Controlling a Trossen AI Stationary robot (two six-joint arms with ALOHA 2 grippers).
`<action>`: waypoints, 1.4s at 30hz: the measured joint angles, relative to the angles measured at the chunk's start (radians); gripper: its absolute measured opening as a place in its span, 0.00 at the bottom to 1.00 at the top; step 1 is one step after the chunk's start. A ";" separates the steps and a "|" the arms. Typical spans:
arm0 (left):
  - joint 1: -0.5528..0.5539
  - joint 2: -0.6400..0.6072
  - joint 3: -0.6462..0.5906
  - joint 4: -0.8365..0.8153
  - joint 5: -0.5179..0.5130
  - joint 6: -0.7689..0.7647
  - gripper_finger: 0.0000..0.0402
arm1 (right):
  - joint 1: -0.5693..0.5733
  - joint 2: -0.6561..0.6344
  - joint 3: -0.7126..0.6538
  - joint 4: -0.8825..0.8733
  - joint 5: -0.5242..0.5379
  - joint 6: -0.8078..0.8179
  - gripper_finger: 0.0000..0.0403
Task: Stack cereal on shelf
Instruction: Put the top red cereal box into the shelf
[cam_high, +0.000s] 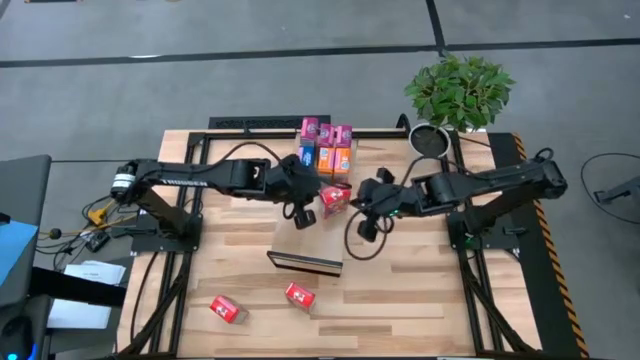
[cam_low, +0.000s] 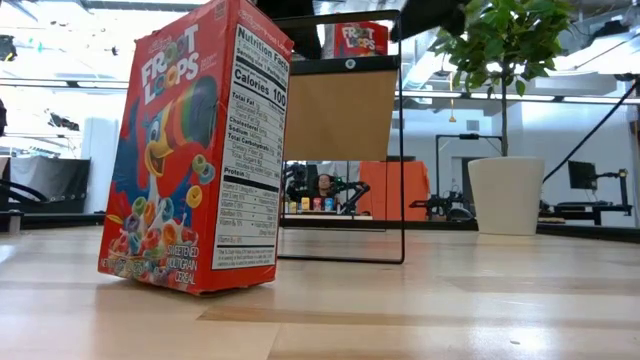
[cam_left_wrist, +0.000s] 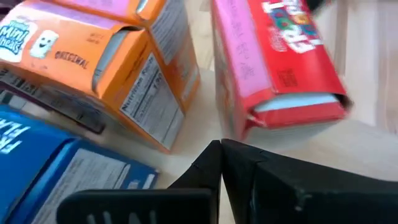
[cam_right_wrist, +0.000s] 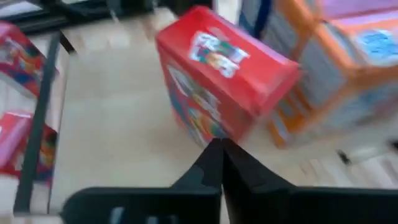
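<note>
Two red cereal boxes lie apart near the counter's (cam_high: 400, 300) front-left, one (cam_high: 228, 309) close to the left edge and another (cam_high: 300, 296) just in front of the shelf (cam_high: 305, 262); both look like stock waiting its turn, well clear of either arm. The shelf itself sits mid-counter as a dark frame with a pale top, open counter at its front and sides. Over it the left gripper (cam_high: 303, 216) hovers with its jaws pressed together on nothing, their tips hanging over the pale top between an orange box (cam_left_wrist: 134, 74) and a tipped red one (cam_left_wrist: 277, 62). At the back edge a tight block of magenta, orange and blue boxes (cam_high: 326, 146) stands packed against the dark rear rail, which leaves little side access there. The red box (cam_high: 335, 197) just in front of that block sits between the two grippers, touching neither as far as I can tell. Right of it the right gripper (cam_high: 372, 222) also has its jaws fully closed and empty, the red box (cam_right_wrist: 217, 81) beyond their tips. My guess is that this box, already on the shelf, will next be nudged toward the block. The potted plant (cam_high: 460, 92) crowds the far right corner; the front right is free.
</note>
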 joint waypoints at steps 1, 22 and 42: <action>0.005 0.000 0.000 0.001 0.008 -0.001 0.00 | 0.000 0.005 -0.002 -0.001 -0.003 -0.004 0.04; 0.006 0.049 0.001 0.047 0.145 -0.044 0.00 | -0.063 0.067 -0.002 0.030 -0.013 -0.029 0.07; 0.017 0.051 0.000 0.048 -0.022 -0.060 0.00 | -0.035 0.011 -0.001 0.018 -0.009 -0.030 0.07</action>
